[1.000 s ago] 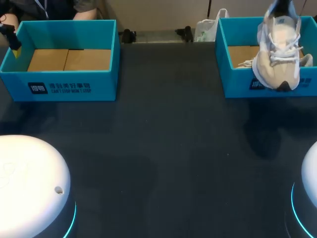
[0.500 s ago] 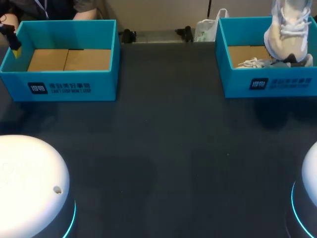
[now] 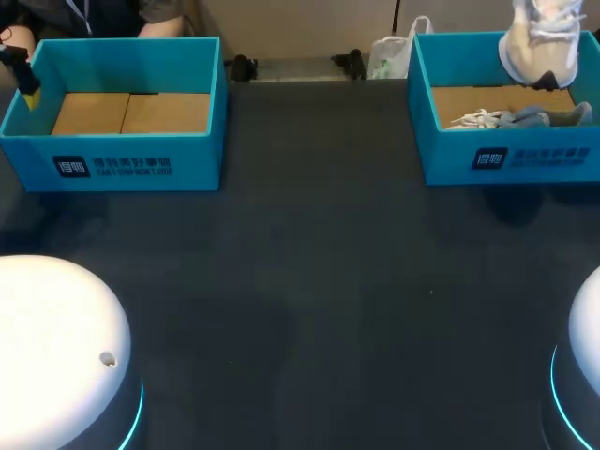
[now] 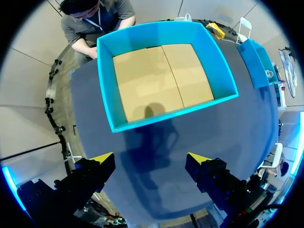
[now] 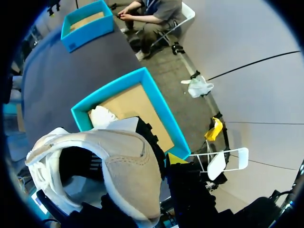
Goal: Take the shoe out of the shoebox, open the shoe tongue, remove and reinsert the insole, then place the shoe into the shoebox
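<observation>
Print: each shoebox has a black logo block and lines of dark characters on its front wall; I do not read them off.
Boxes: two, both open-topped teal card with plain brown floors. The left shoebox [image 3: 122, 164] holds nothing visible. The right shoebox [image 3: 525, 159] sits at the far right of the dark, matte table [image 3: 309, 281].
Shoe: one beige trainer [image 3: 539, 42] with a suede-like heel, white laces and a white sole. It hangs in the air above the right shoebox's back part.
Also in the right shoebox: one laced grey item [image 3: 525, 117], lying flat on the floor.
Right gripper [image 5: 164, 164]: clamped on the shoe's heel collar, with one yellow tip visible.
Left gripper [image 4: 149, 157]: jaws wide apart, holding nothing, above bare table just short of the left shoebox.
</observation>
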Available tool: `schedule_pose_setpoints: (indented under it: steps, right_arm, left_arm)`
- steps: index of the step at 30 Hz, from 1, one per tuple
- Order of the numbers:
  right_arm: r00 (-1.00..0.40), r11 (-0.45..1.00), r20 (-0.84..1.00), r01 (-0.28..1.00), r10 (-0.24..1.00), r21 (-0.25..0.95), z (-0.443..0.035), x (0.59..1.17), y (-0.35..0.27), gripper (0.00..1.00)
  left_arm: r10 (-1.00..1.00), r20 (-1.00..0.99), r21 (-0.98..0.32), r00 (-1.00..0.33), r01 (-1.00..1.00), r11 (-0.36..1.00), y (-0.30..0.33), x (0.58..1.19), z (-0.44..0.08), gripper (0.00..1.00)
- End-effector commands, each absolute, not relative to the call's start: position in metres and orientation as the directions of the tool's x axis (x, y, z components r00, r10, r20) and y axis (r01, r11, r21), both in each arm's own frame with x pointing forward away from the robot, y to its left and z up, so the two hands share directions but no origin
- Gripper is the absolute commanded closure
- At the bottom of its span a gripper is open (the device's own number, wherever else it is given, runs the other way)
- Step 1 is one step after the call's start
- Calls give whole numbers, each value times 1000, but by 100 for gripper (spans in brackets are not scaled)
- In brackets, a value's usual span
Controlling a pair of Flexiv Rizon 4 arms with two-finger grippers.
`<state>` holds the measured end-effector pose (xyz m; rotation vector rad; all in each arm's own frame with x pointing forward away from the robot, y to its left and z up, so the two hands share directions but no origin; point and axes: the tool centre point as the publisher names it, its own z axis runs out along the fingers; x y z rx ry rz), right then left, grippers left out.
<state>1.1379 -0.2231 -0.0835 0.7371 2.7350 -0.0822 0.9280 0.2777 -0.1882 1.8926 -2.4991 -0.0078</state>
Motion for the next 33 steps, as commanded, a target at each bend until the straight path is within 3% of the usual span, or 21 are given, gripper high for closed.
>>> schedule_pose_setpoints:
  steps: [1, 8, 12, 20, 22, 33]
  right_arm:
    - [-843, 892, -304, 449, 445, 60, -86, 1158, -234, 100]
    - [-847, 895, -296, 441, 442, 75, -100, 1175, -242, 100]
    - [-790, 824, -251, 563, 559, 62, -116, 1178, -250, 100]
    - [-513, 545, -236, 832, 826, 99, -121, 1176, -268, 100]
    - [-263, 287, -240, 955, 935, 71, -125, 1169, -282, 100]
    - [-263, 287, -240, 955, 935, 71, -125, 1169, -282, 100]
  left_arm:
    - [-962, 1, 8, -271, -962, 271, 278, 927, -188, 0]
    - [-962, 1, 8, -271, -962, 271, 278, 927, -188, 0]
    - [-962, 1, 8, -271, -962, 271, 278, 927, -188, 0]
    - [-962, 1, 8, -271, -962, 271, 278, 927, -188, 0]
    - [-962, 1, 8, -271, -962, 271, 278, 927, -188, 0]
    - [-962, 1, 8, -271, -962, 271, 278, 927, -188, 0]
